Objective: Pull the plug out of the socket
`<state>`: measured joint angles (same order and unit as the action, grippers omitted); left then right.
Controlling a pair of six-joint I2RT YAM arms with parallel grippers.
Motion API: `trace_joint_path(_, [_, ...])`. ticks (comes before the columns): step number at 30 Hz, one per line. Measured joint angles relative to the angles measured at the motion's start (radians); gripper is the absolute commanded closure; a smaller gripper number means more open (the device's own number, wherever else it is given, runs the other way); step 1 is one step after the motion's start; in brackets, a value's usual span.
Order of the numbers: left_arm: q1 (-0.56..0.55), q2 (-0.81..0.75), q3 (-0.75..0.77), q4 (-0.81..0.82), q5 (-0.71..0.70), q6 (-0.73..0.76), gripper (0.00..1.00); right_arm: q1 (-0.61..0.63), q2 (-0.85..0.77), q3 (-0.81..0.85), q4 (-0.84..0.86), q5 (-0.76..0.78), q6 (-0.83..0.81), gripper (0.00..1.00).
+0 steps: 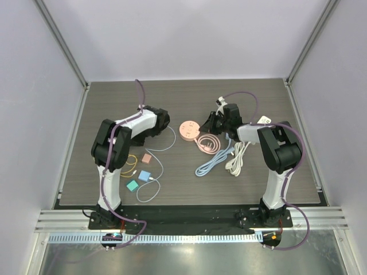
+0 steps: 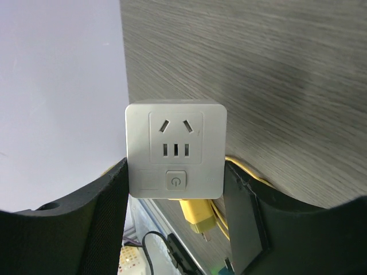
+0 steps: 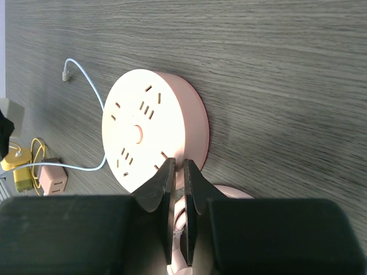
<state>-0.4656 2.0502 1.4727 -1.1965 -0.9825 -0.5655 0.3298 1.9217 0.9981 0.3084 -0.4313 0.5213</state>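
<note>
Right tool [image 1: 210, 122] hovering just beside the round pink socket [image 1: 188, 130] on the counter [image 1: 275, 183]. Coiled pink cable [image 1: 207, 143] lying next to it. Pale blue cable [image 1: 211, 164] and white cable [image 1: 236, 161] trailing nearer the bases. Left arm [image 1: 123, 134] angling toward the centre.

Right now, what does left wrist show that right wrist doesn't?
Left wrist only: the white socket face on, with its power button, clamped in the left tool.
Right wrist only: round pink socket, white cable, small pink adapter, and the shut right tool over a pink cable.
Both: wood table, yellow plug.
</note>
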Motion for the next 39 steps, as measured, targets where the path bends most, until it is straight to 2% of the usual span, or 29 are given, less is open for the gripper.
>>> trace_joint_path(2, [-0.002, 0.007, -0.018, 0.009, 0.015, 0.003, 0.92, 0.0, -0.003, -0.002, -0.002, 0.003, -0.001, 0.85])
trace_joint_path(4, [-0.004, 0.008, -0.032, 0.026, 0.033, 0.011, 0.82, 0.0, -0.006, -0.005, -0.004, 0.004, -0.005, 0.85])
trace_joint_path(5, [-0.004, 0.008, -0.035, 0.032, 0.037, 0.016, 0.74, 0.0, -0.006, -0.005, -0.005, 0.003, -0.005, 0.84])
trace_joint_path(7, [-0.005, 0.008, -0.04, 0.045, 0.043, 0.022, 0.65, 0.0, -0.006, -0.005, -0.005, 0.003, -0.007, 0.84])
trace_joint_path(8, [-0.005, 0.008, -0.041, 0.049, 0.045, 0.024, 0.55, 0.0, -0.006, -0.005, -0.005, 0.003, -0.008, 0.84])
trace_joint_path(11, [-0.005, 0.008, -0.045, 0.062, 0.05, 0.025, 0.34, 0.0, -0.006, -0.005, -0.005, 0.003, -0.008, 0.84])
trace_joint_path(14, [-0.006, 0.006, -0.055, 0.064, 0.05, 0.03, 0.19, 0.0, -0.006, -0.005, -0.005, 0.003, -0.008, 0.84])
trace_joint_path(17, [-0.006, 0.002, -0.056, 0.067, 0.054, 0.032, 0.09, 0.0, -0.006, -0.005, -0.006, 0.003, -0.009, 0.84])
trace_joint_path(23, [-0.009, -0.045, -0.055, 0.071, 0.077, 0.034, 0.0, 0.0, -0.006, -0.005, -0.007, 0.005, -0.016, 0.84])
trace_joint_path(25, [-0.011, -0.081, -0.055, 0.076, 0.098, 0.041, 0.0, 0.0, -0.006, -0.003, -0.011, 0.006, -0.019, 0.83])
trace_joint_path(33, [-0.017, -0.338, -0.026, 0.124, 0.244, 0.074, 0.0, 0.0, -0.006, 0.01, -0.036, 0.019, -0.029, 0.82])
trace_joint_path(39, [-0.017, -0.55, -0.079, 0.214, 0.323, 0.101, 0.0, 0.0, -0.001, 0.028, -0.056, 0.057, -0.047, 0.75])
